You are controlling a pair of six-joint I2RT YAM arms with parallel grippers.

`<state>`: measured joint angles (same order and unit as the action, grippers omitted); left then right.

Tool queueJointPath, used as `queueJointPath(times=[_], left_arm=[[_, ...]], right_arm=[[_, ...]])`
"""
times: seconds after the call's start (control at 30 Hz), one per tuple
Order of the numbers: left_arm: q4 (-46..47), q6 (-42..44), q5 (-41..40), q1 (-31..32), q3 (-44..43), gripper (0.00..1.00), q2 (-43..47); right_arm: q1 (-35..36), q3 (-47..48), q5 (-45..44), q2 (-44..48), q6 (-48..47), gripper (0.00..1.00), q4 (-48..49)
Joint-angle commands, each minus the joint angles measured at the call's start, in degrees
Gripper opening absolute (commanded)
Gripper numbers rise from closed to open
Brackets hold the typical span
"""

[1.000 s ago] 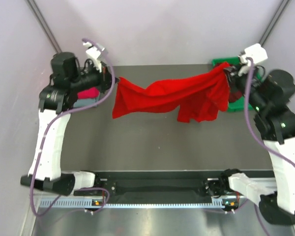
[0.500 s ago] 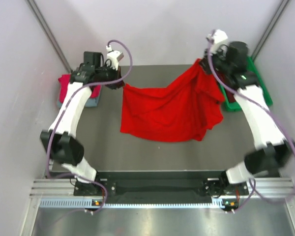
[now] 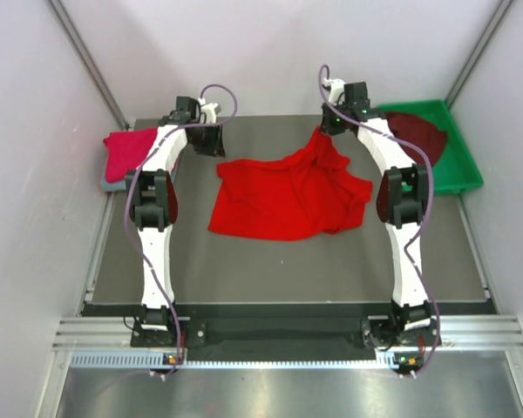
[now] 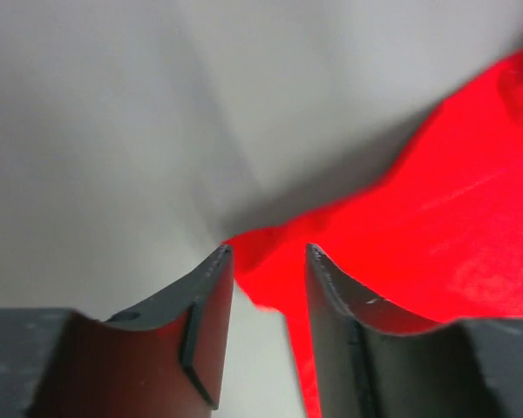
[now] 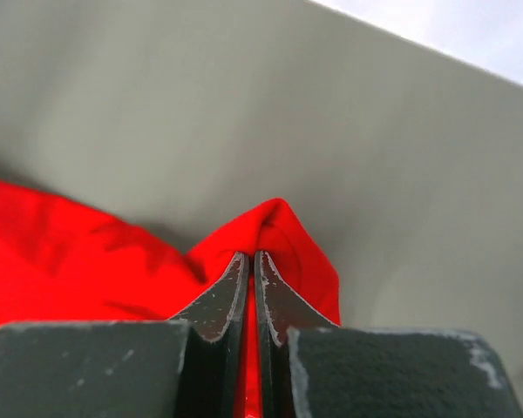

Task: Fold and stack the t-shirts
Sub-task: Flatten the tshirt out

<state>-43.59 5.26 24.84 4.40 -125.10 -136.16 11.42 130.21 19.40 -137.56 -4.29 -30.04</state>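
I judge the bright red cloth t-shirt (image 3: 279,198) is spread out for folding. It lies on the dark table (image 3: 244,270) beside the green plastic tray (image 3: 467,177), on the left arm's side of it. My left gripper (image 4: 266,252) stands partly open, with a shirt corner unpinched in the gap. My right gripper (image 5: 247,257) is clamped on 1 raised fold.

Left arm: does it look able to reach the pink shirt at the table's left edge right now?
Probably yes: the left gripper is open, and nothing stands between it and the crimson-pink shirt close beside it.
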Motion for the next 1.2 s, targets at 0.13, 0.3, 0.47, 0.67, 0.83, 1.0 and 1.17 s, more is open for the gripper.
queueJointPath(times=[0.13, 0.3, 0.47, 0.67, 0.83, 1.0, 1.17], left_arm=[[1.6, -5.1, 4.8, -0.5, 1.2, 0.49, 7.7], [-0.7, -13.4, 11.1, -0.5, 10.9, 0.49, 13.0], [-1.3, -14.9, 12.2, -0.5, 19.7, 0.51, 16.2], [0.3, -16.1, 11.9, -0.5, 28.8, 0.49, 19.3], [1.6, -16.0, 11.6, -0.5, 31.8, 0.49, 19.3], [2.5, -16.7, 12.2, -0.3, 30.6, 0.48, 16.5], [2.4, -16.7, 12.3, 0.3, 29.9, 0.46, 14.7]], right_arm=[[1.9, 3.1, -1.6, 0.5, 0.2, 0.00, 0.8], [1.6, 3.3, -1.4, 1.2, 0.5, 0.00, 1.0], [1.4, 4.8, -0.6, 0.5, 1.7, 0.00, 1.4], [1.5, 5.3, 0.9, 0.9, 3.4, 0.00, 1.6], [1.3, 5.0, 2.0, 1.5, 3.3, 0.00, 1.1], [1.4, 5.1, 2.3, 1.5, 3.6, 0.00, 1.6], [1.4, 5.4, 2.1, 1.2, 4.0, 0.00, 1.7]])
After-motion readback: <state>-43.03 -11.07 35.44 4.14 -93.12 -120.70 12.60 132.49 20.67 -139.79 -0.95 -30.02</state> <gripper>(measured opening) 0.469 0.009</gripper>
